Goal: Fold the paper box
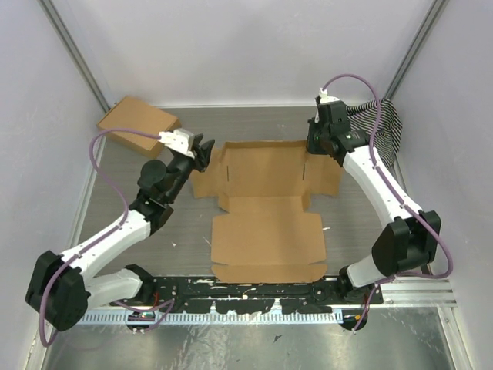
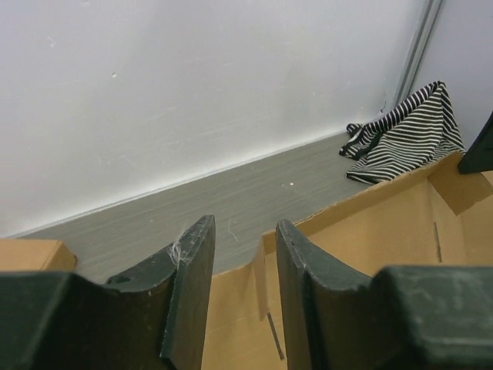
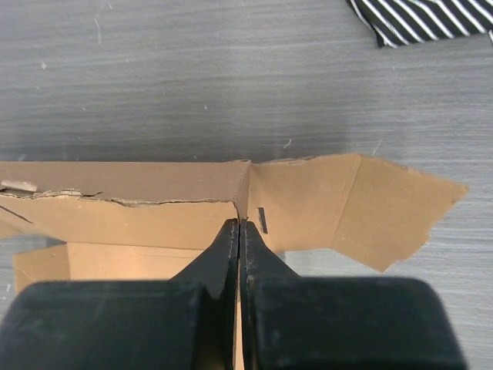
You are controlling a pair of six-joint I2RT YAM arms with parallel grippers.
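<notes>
paper box (image 1: 266, 223) lies opened out in the middle of the worktop (image 1: 115, 223), a die-cut brown corrugated sheet whose long axis runs from the near edge toward the far edge. its near panels lie flat, the nearest one coming right up to the black rail (image 1: 254, 288) at the arm bases. the far panel has its back strip and side flaps tipped up off the surface, and a loose angled flap sticks out toward the right edge.

from overhead the fingertips of the right arm are hard to make out, tucked under the wrist at the far-right corner of the sheet. left gripper (image 2: 243, 231) sits at the far-left corner with its jaws spread and a raised cardboard edge standing in the gap between them. whether either finger touches it i cannot tell, and its camera cuts off everything nearer than that corner. right gripper (image 3: 239, 225) is at the far-right corner, jaws pressed together on a thin upright wall of the sheet, which shows as a brown sliver between the fingers. a ragged edge runs along the strip beside it.

a fully formed cardboard box (image 1: 139, 122) sits in the far-left corner of the worktop, apart from the sheet. a black-and-white striped cloth (image 1: 387, 123) lies bunched in the far-right corner, partly hidden behind the right arm in the overhead view.
</notes>
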